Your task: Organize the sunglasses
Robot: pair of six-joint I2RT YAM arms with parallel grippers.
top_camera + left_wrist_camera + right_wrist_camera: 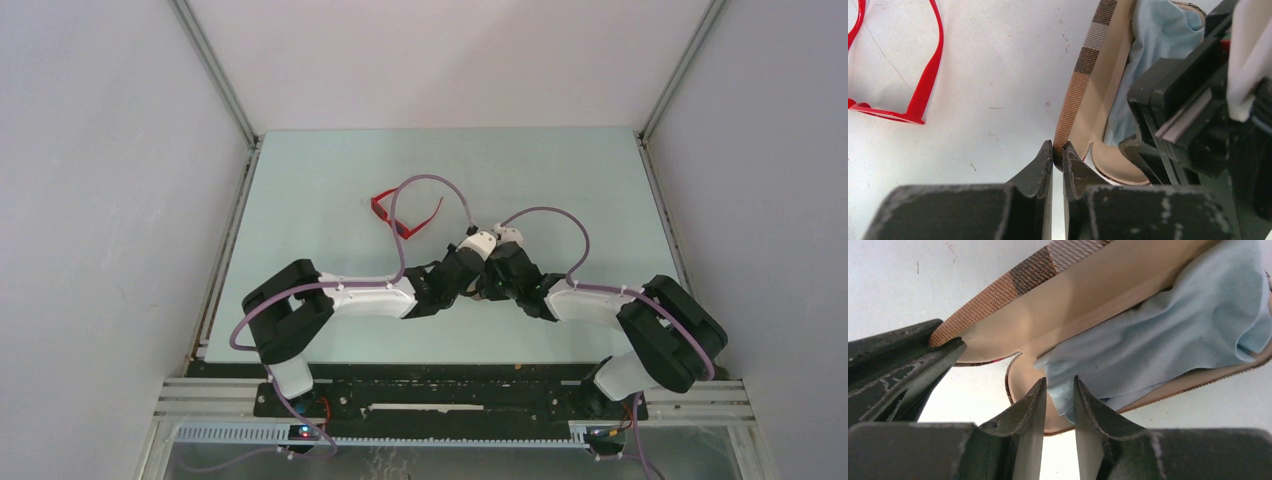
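The red sunglasses (405, 215) lie open on the table, left of and beyond both grippers; one red arm (928, 75) shows in the left wrist view. A brown plaid case (1083, 75) lies open with a pale blue cloth (1173, 325) inside it. My left gripper (1058, 150) is shut on the edge of the case's lid. My right gripper (1058, 382) hangs over the case's near end, jaws a little apart, with a corner of the cloth between the tips. In the top view both grippers (478, 242) meet at mid-table and hide the case.
White walls enclose the pale green table (560, 180) on three sides. The right arm's wrist (1188, 115) crowds the case's right side in the left wrist view. The left gripper's fingers (903, 355) show at the left of the right wrist view.
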